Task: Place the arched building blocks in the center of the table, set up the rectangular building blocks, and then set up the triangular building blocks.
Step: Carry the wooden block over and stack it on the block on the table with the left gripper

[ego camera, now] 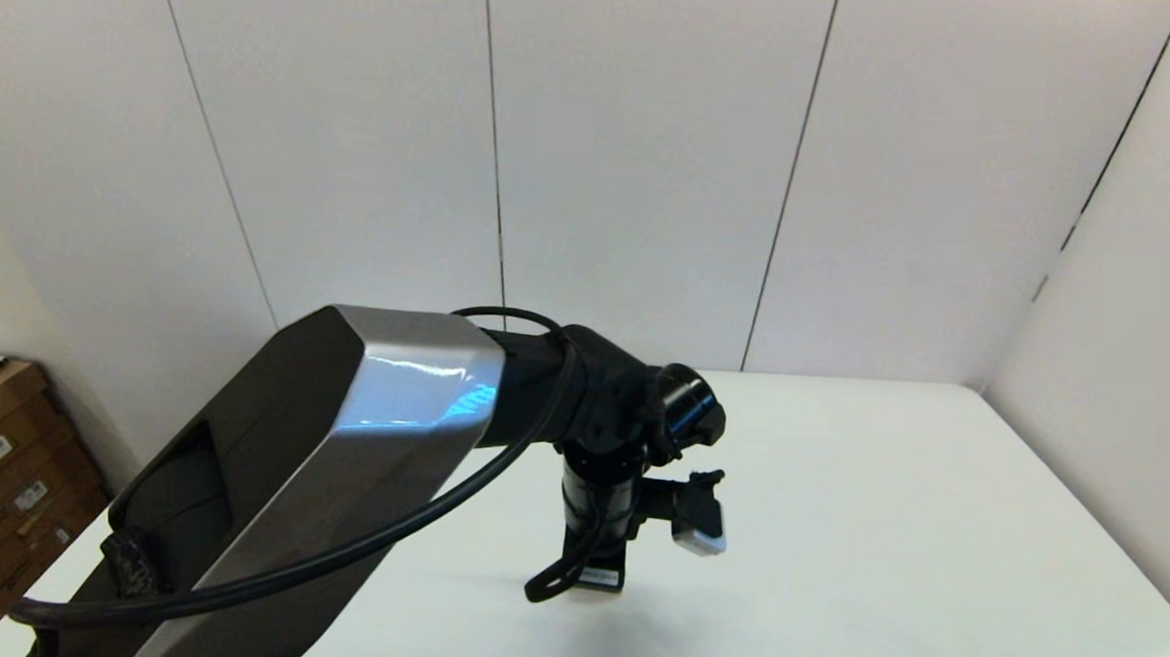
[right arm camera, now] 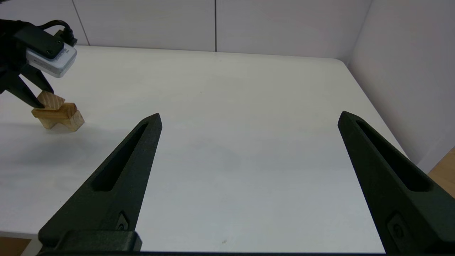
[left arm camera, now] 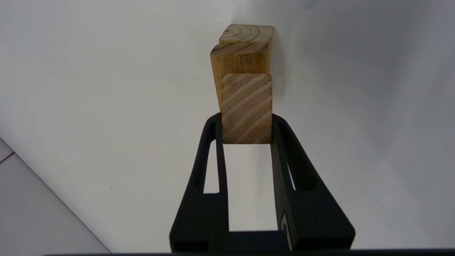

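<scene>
Between the fingers of the left gripper (left arm camera: 246,121) a plain wooden block is clamped — its grained face is seen from the wrist, with a black finger (left arm camera: 215,142) pressed flat on each side. By its solid, un-notched form it is judged to be the triangular building block (left arm camera: 246,108). Just beyond it, at about twelve o'clock in the left wrist view, the arched building block (left arm camera: 241,57) is seen lying on the white table (left arm camera: 89,106), with the rectangular building block on top of it. From the right wrist view the held block appears tilted and resting on, or just touching, the rectangular block on the arch; whether it is fully seated cannot be told. The triangular building block is the one held in the left gripper.

In the head view the blocks are hidden under the left arm (ego camera: 338,456), which is reached out over the table toward the middle.

The right gripper (right arm camera: 249,121) is held well above the near right part of the table, its fingers spread wide with nothing between them; it is well apart from the blocks.

The block is judged light, stiff and smooth-sided — hardly fragile, but liable to slip or topple if released tilted. A hold across the two flat triangular faces, near the middle, is judged soundest.
</scene>
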`<state>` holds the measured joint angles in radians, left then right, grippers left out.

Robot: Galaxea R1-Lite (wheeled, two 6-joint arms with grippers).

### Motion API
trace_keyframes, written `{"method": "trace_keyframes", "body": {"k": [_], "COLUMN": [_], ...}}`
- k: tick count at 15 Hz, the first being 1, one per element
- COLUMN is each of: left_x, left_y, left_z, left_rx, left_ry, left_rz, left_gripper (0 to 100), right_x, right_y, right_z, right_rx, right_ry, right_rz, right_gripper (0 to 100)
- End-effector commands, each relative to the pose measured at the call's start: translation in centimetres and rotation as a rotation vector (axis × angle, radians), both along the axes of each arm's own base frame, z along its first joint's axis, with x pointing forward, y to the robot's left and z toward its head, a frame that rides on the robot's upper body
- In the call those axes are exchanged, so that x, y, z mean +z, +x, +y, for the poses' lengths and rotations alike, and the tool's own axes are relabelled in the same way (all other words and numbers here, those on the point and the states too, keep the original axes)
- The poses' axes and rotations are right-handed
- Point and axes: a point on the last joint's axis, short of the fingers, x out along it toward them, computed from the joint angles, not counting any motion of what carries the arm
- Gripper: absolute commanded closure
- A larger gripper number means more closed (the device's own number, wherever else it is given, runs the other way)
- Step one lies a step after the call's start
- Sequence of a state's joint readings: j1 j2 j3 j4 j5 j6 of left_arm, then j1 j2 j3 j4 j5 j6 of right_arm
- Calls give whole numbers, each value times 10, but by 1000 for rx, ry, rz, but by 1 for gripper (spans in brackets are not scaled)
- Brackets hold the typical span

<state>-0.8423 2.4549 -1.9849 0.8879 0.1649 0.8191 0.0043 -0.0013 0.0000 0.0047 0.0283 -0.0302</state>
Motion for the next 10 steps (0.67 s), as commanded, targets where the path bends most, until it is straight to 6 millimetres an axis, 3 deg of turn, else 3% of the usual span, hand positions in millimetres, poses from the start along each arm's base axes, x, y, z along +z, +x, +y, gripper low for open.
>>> {"method": "trace_keyframes", "body": {"k": [1, 9, 10], "left_x": [-1, -1, -1], "left_y": [0, 0, 0], "left_z": [0, 0, 0], "left_rx": [-4, -4, -4], "left_ry": [7, 6, 6], "left_rz": [4, 3, 3], "left_gripper": [100, 100, 0], "right_x": [0, 0, 0], "right_y": [0, 0, 0], "right_z": [0, 0, 0], "right_rx": [1, 1, 1], "right_ry": [0, 0, 0], "right_rz": [1, 1, 1], "right_gripper": [0, 0, 0]}}
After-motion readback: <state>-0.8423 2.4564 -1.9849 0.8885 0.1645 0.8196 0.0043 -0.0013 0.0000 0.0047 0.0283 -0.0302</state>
